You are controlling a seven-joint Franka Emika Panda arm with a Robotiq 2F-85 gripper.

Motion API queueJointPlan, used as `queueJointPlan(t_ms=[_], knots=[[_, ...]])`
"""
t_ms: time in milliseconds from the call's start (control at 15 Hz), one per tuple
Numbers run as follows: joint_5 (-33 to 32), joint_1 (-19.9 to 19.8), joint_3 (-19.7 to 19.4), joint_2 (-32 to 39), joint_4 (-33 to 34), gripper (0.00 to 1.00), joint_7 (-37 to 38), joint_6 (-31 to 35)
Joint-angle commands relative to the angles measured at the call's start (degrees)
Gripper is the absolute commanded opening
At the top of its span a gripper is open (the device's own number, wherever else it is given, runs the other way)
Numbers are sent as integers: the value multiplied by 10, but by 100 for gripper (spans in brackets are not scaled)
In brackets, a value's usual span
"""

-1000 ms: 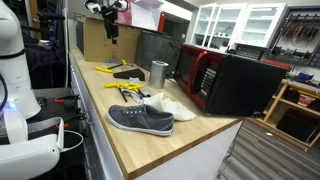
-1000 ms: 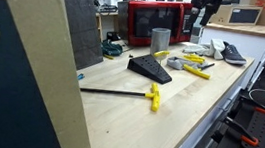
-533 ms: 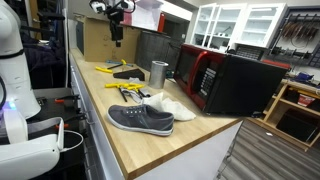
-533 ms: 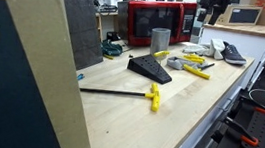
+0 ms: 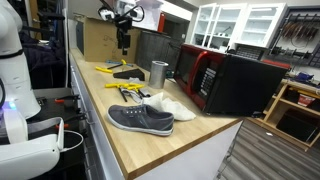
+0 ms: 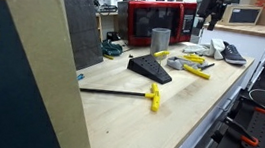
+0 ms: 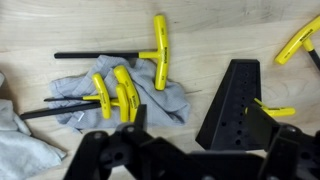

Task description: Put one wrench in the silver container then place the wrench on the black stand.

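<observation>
Several yellow T-handle wrenches (image 7: 118, 95) lie on a grey cloth (image 7: 150, 100), and they also show in an exterior view as wrenches (image 6: 189, 62). One wrench (image 7: 160, 55) lies with its long shaft pointing left. The black stand (image 7: 232, 105) lies to the right of the cloth and shows as the stand (image 6: 148, 70) in an exterior view. The silver container (image 5: 159, 73) stands upright in front of the microwave, container (image 6: 160, 39); the wrist view leaves it out. My gripper (image 5: 123, 38) hangs high above the bench, open and empty, gripper (image 7: 200, 125).
A red-fronted microwave (image 5: 205, 80) stands behind the container. A grey sneaker (image 5: 140, 120) and a white cloth (image 5: 167, 106) lie near the bench's end. Another long-shafted yellow wrench (image 6: 155, 95) lies apart on the wood. A cardboard box (image 5: 97, 38) stands at the back.
My gripper has moved sideways along the bench toward the container and dropped a little. It stays open. Nothing on the bench has moved.
</observation>
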Motion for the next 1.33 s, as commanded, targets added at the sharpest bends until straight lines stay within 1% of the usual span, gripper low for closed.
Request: queueJointPlan(t_ms=[0, 267, 533, 1000, 1267], knots=[[-12, -10, -7, 65, 37, 100, -21, 22], [-44, -28, -12, 120, 55, 100, -25, 48], [-83, -49, -16, 160, 57, 100, -18, 62], [-114, -74, -30, 194, 53, 100, -15, 63], [-112, -77, -33, 212, 54, 100, -18, 71]])
